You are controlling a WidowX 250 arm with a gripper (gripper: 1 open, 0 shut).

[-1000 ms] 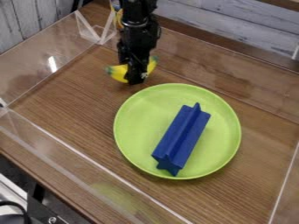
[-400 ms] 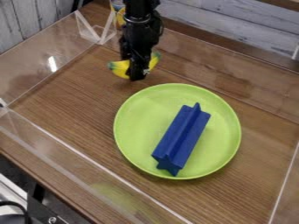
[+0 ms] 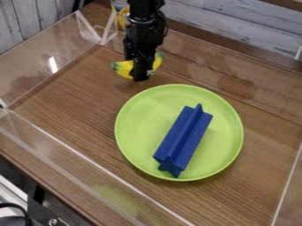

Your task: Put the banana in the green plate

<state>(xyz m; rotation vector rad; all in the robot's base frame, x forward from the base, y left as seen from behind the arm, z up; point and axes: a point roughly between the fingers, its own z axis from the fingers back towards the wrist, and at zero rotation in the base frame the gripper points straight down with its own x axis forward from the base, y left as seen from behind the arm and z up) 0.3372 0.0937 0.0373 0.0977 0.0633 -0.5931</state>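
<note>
near the top centre of the frame, the black gripper (image 3: 140, 72) points straight down, clenched on the banana (image 3: 130, 67). small, yellow and green-tipped, the banana is held over the wooden table (image 3: 65, 110), just beyond the green plate (image 3: 139, 124) holding a blue block (image 3: 183, 139).

Even, soft daylight-like lighting; small, slightly soft frame.

Wooden tabletop (image 3: 71, 115) evenly lit, grain readable but fine detail smeared by low resolution. Clear plastic walls (image 3: 48, 66) catch pale glare streaks along the left and near edges, with whitish reflections near the bottom. Green plate (image 3: 139, 132) bright, almost saturated, with a thin soft shadow under its near rim. Blue block (image 3: 183, 139) shows darker shading in its central groove. Black gripper (image 3: 139, 72) reads as a dark mass with little detail; faint shadow beneath it. No obvious edge distortion.
</note>
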